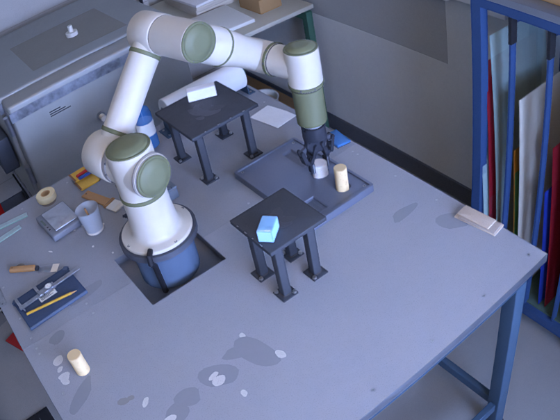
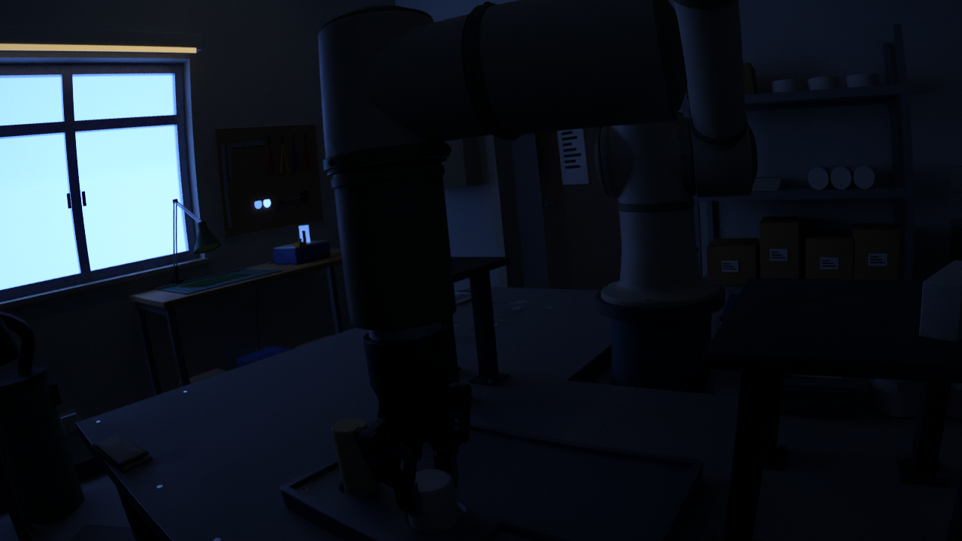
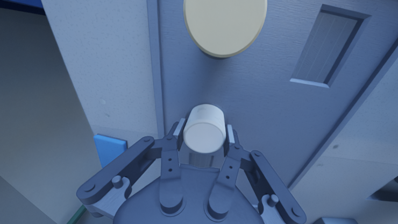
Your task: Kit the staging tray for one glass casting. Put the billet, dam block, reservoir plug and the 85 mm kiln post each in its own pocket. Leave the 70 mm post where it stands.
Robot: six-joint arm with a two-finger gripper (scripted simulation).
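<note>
My gripper [image 1: 317,164] is down on the dark staging tray [image 1: 303,179] near its far corner. The short white cylinder, the reservoir plug [image 3: 204,129], is clamped between its fingers and stands upright on the tray [image 1: 320,169]. Right beside it a taller cream kiln post [image 1: 341,177] stands upright in the tray. A light blue billet [image 1: 268,228] lies on the near dark stand, and a white dam block [image 1: 201,93] lies on the far stand. A second, shorter cream post [image 1: 78,362] stands at the table's near left corner. An empty rectangular pocket [image 3: 325,48] shows in the tray.
A white cup [image 1: 90,217] stands left of the arm base among small tools. A pale slab [image 1: 479,220] lies at the table's right edge, a blue rack of sheets beyond it. The second side camera is almost dark.
</note>
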